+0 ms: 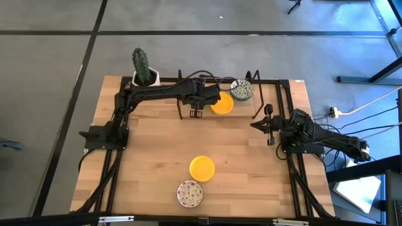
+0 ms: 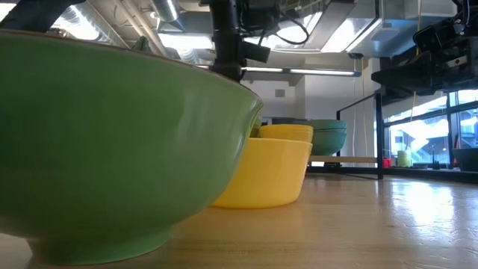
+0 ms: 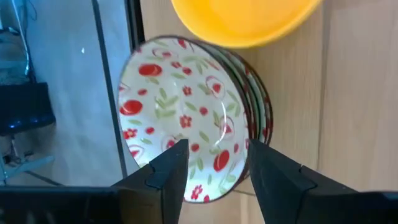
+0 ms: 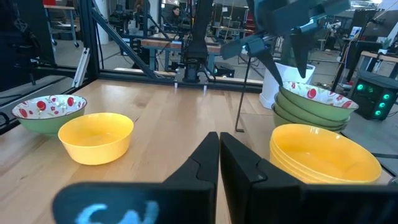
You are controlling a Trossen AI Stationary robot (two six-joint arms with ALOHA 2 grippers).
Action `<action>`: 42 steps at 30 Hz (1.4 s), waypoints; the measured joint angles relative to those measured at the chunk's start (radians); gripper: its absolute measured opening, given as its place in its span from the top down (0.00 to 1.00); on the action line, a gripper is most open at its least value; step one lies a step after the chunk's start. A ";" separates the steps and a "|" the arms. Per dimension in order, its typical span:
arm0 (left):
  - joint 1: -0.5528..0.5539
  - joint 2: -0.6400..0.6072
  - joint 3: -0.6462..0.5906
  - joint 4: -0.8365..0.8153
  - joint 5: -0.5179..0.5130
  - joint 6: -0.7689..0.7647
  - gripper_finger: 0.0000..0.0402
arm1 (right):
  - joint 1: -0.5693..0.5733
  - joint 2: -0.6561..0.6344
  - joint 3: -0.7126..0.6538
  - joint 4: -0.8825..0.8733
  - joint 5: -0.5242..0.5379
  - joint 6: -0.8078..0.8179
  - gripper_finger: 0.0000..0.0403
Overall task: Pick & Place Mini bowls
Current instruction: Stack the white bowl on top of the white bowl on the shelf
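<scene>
Three stacks of mini bowls stand at the table's far middle: a yellow stack [image 1: 222,103] [image 4: 323,155], a blue-green stack with a dark pattern inside, and a stack that is green outside, white with red flowers inside [image 1: 242,90] [image 3: 186,118] [image 4: 314,99]. My left gripper [image 3: 214,165] [image 4: 297,46] hangs open just above the floral stack, pointing steeply down, fingers over the top bowl's rim with nothing between them. A single yellow bowl [image 1: 201,168] [image 4: 96,137] and a single floral bowl [image 1: 190,193] [image 4: 48,112] rest on their bases near the front edge. My right gripper [image 1: 269,122] [image 4: 219,155] waits shut at the right.
A cactus in a white pot [image 1: 144,69] stands at the far left corner, beside the left arm. A black frame [image 1: 282,81] borders the table's far and side edges. In the low view the front floral bowl's green wall [image 2: 112,149] fills the left half.
</scene>
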 joint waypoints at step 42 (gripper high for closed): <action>0.086 0.005 -0.128 0.445 0.126 0.019 0.99 | 0.000 0.000 0.000 0.000 0.000 0.003 0.96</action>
